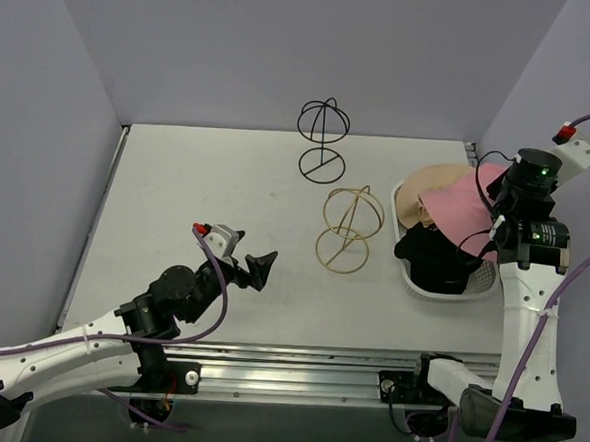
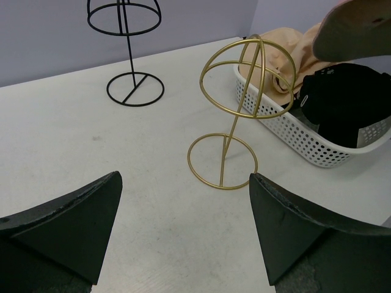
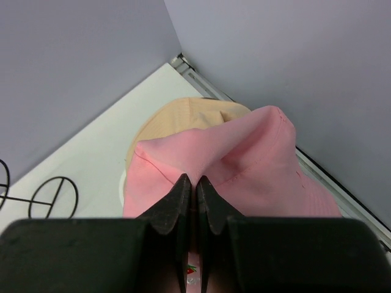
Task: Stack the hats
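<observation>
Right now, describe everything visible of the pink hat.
The pink hat is soft, matte fabric with stitched seams, a bucket shape as far as shows. The right gripper is shut on a fold of it, puckering the cloth. It hangs tilted over the white tray, overlapping the tan hat and above the black cap. Whether it touches either is unclear.

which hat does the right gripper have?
The pink bucket hat: the right gripper is shut on a fold of it. The tan bucket hat and black cap lie ungripped.
</observation>
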You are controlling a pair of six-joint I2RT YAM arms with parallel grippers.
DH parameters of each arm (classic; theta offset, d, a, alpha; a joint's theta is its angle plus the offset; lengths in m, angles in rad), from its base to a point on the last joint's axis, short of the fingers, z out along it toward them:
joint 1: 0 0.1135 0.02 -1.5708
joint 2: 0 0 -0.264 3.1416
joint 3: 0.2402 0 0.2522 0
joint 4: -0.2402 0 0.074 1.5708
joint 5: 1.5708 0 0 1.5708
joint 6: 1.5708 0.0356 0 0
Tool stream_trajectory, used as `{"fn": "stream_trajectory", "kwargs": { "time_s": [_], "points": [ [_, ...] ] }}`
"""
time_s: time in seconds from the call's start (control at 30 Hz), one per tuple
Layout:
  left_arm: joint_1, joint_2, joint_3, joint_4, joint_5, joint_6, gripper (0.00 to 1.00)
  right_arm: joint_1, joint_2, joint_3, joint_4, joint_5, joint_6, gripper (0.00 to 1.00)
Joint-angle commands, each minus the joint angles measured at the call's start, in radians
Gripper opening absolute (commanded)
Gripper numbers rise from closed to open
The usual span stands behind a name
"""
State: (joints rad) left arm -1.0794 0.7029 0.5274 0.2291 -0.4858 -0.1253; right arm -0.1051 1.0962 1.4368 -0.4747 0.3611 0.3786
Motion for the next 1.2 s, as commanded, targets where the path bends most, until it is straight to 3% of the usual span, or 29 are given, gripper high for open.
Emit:
{"fn": "stream_trajectory", "kwargs": {
  "time_s": [0.0,0.23,0.5,0.7,0.83,1.17],
  "points": [
    [-0.004,0.004,-0.001,0.053,-0.011,0.007,0.94,-0.005,0.007,0.086,0.016,0.019,0.017,0.00],
    [-0.004,0.017,0.002,0.055,-0.014,0.010,0.94,-0.004,-0.012,0.100,0.165,-0.073,0.013,0.00],
    [-0.004,0.017,-0.001,0.058,-0.017,0.013,0.94,0.013,0.066,0.178,0.294,-0.278,0.016,0.00],
    [-0.004,0.020,-0.001,0.061,-0.010,0.010,0.94,0.099,0.111,0.168,0.471,-0.294,-0.030,0.00],
    [-0.004,0.023,-0.004,0.065,-0.013,0.010,0.94,0.235,0.185,0.209,0.565,-0.275,-0.109,0.00],
    [-0.004,0.043,-0.003,0.078,0.000,0.007,0.94,0.300,0.358,0.209,0.864,-0.339,-0.164,0.00]
  ]
}}
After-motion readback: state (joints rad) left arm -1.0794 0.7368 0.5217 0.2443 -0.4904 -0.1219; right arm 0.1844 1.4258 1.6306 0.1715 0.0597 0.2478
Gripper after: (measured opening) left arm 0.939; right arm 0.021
